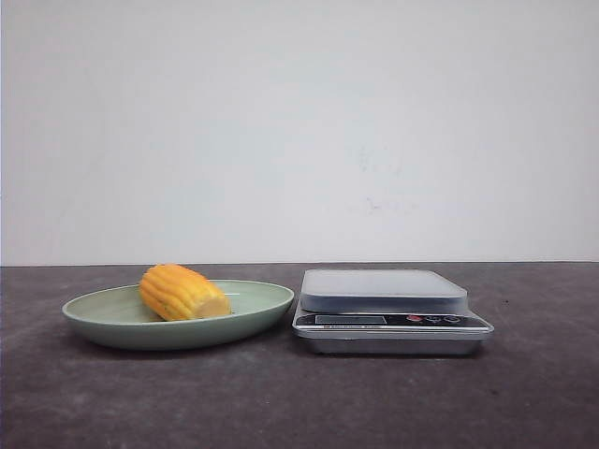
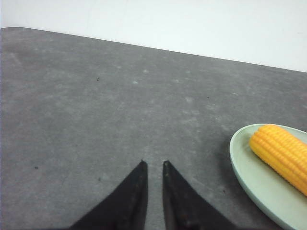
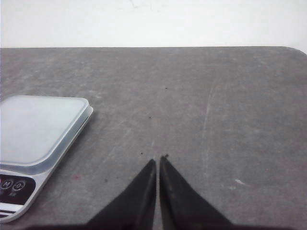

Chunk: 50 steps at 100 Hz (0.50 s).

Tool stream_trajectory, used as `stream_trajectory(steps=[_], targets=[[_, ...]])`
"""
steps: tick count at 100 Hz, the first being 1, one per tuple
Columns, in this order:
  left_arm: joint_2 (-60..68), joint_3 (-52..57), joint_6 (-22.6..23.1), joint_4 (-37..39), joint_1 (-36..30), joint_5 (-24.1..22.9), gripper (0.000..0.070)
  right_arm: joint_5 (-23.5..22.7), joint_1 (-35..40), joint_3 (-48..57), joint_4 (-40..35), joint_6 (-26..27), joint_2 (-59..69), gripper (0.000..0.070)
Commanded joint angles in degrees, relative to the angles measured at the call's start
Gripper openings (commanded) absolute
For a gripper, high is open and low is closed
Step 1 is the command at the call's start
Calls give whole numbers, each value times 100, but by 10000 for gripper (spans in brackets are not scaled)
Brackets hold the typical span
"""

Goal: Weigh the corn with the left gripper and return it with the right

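The corn (image 1: 184,293), a short yellow-orange cob, lies on its side in a pale green plate (image 1: 94,313) left of a silver kitchen scale (image 1: 384,290). Neither gripper shows in the front view. In the left wrist view my left gripper (image 2: 154,163) hangs over bare table, empty, its fingers shut with only a narrow slit between them; the corn (image 2: 280,153) and plate (image 2: 244,167) lie off to one side, apart from it. In the right wrist view my right gripper (image 3: 159,158) is shut and empty over bare table, with the scale (image 3: 38,129) off to one side.
The dark grey table (image 1: 299,402) ends at a white wall behind. The scale's platform carries nothing, and its display and buttons (image 1: 430,319) face the front. Plate and scale stand almost touching.
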Motion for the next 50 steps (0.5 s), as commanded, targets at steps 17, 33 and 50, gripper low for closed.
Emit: stream_trajectory(steps=[17, 33, 50], targets=[[11, 197, -1285, 323, 2, 562, 11, -170, 2, 402, 50, 1462, 28, 3], [623, 1379, -1471, 153, -13, 507, 11, -138, 2, 1453, 22, 1504, 636, 3], [1971, 2791, -1010, -297, -20, 634, 56, -177, 2, 2474, -122, 1478, 1711, 263]])
